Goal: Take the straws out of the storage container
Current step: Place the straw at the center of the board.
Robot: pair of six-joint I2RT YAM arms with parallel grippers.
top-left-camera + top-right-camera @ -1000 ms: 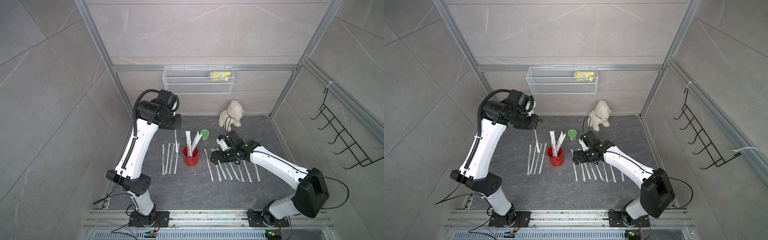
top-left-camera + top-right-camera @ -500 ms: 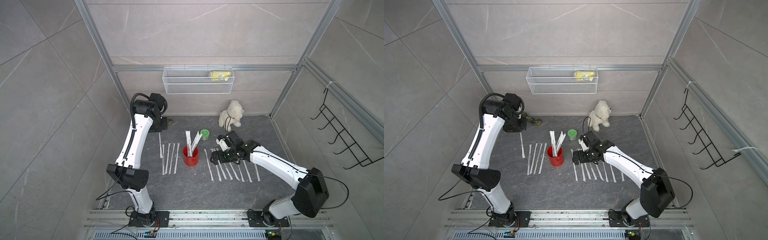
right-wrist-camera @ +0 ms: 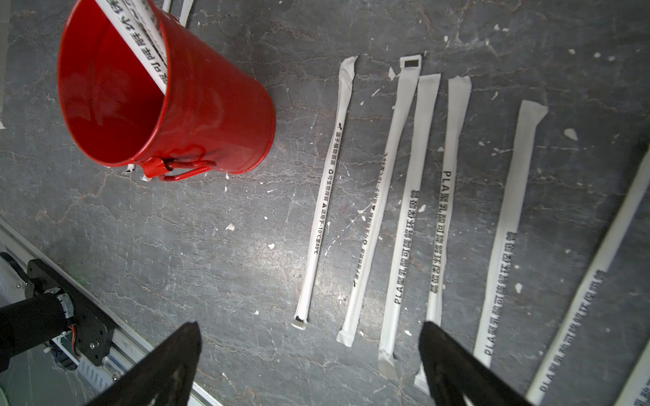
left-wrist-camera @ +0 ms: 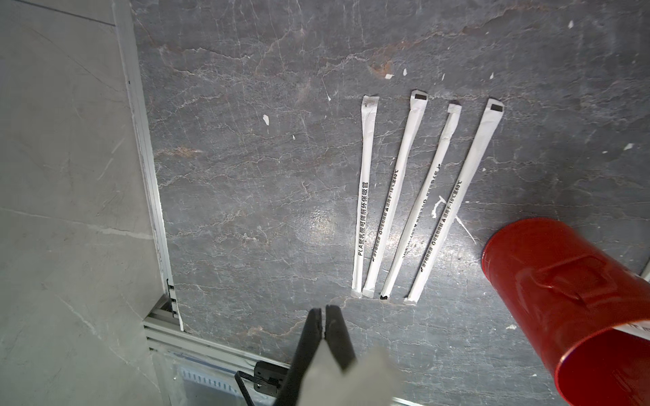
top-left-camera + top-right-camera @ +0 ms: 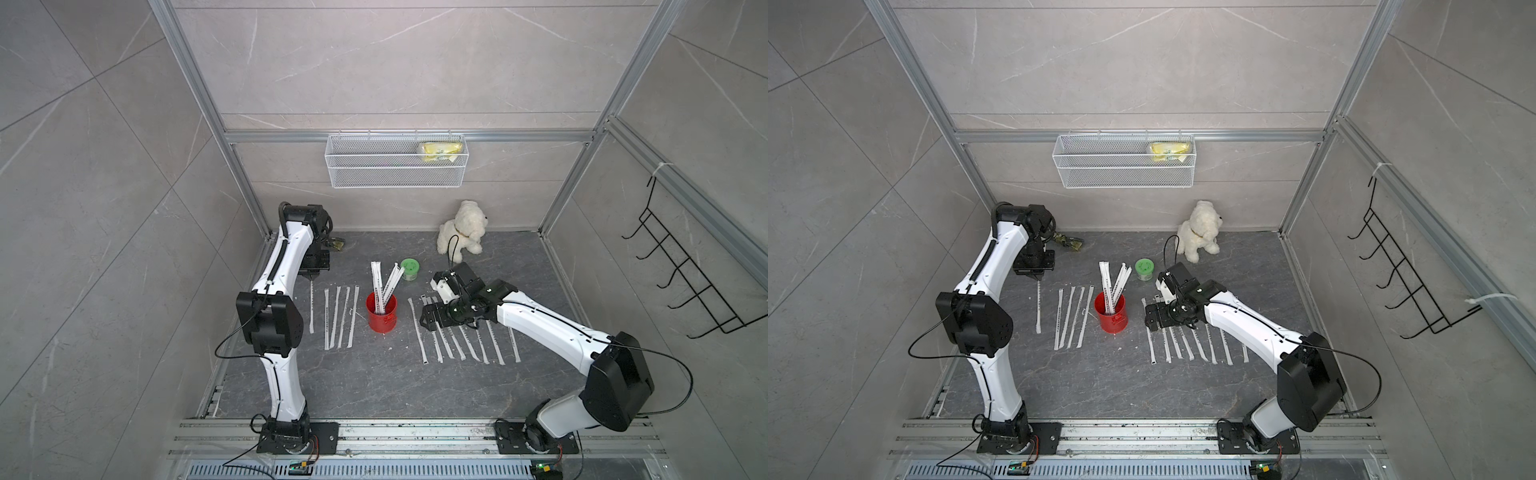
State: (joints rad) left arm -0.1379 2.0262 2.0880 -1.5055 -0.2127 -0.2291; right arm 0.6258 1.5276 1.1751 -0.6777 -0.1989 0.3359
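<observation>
Straws (image 5: 376, 286): likely light, thin, bendy, paper-slick. Pinch tops above can (image 5: 381, 318) rim, frame centre. Your left gripper (image 4: 323, 311) clenched, seemingly on one straw (image 5: 311, 307), left of centre. Right gripper (image 3: 308, 327) gaping, empty.

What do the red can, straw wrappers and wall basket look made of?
Red can: likely thin sheet metal with glossy red paint; sharp highlights, rolled rim, wire handle loop.
Straws: matte white paper wrappers, black print, flat crimped ends; what is inside is hidden.
Wall basket: fine wire mesh on a wire frame, white-coated, probably metal; see-through grid.
</observation>
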